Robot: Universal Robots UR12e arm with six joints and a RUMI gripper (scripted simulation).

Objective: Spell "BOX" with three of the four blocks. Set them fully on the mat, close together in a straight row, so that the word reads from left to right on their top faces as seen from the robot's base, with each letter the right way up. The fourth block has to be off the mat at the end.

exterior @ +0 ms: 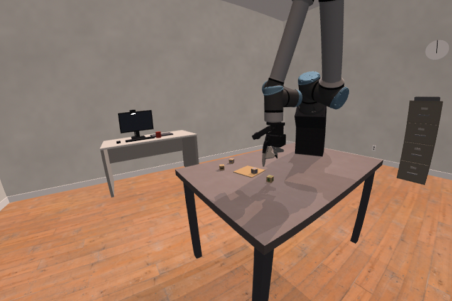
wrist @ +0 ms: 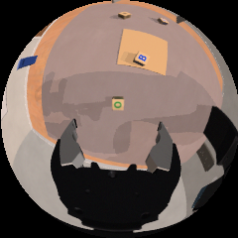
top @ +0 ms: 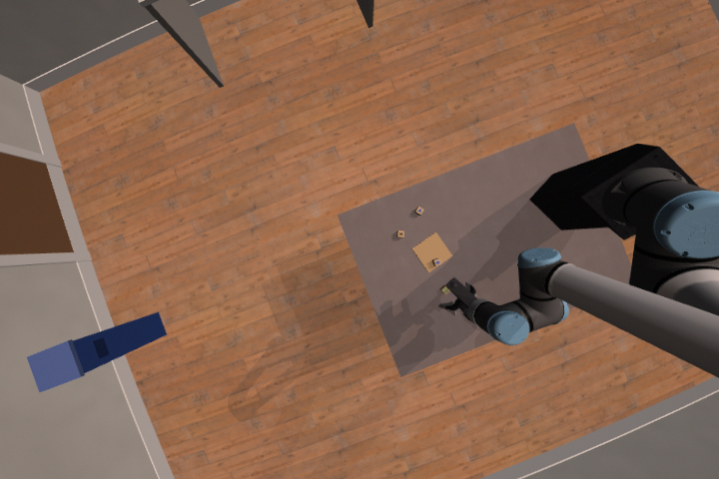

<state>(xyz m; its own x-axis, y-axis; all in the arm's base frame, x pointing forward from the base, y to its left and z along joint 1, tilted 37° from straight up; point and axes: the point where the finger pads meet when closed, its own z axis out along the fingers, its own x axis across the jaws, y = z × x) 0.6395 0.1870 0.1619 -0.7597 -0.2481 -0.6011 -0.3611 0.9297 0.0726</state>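
The block with a blue B (top: 436, 261) (exterior: 254, 170) (wrist: 142, 59) sits on the tan mat (top: 428, 246) (exterior: 241, 171) (wrist: 155, 40), near one corner. The block with a green O (top: 445, 289) (exterior: 270, 178) (wrist: 118, 104) lies on the table, off the mat on the B's side. The X block (top: 400, 234) (exterior: 221, 167) (wrist: 124, 15) and a fourth block (top: 419, 211) (exterior: 231, 160) (wrist: 163, 21) with a blue mark, its letter unreadable, lie off the mat's other side. My gripper (top: 456, 296) (exterior: 270, 160) (wrist: 117, 121) is open and empty, above the table, with the O block ahead of its fingertips in the wrist view.
The grey table (top: 484, 169) (exterior: 205, 177) bears the mat and blocks. The robot's black pedestal (top: 569, 192) (exterior: 310, 136) stands at one end of the table. The arm's shadow falls across the table around the O block.
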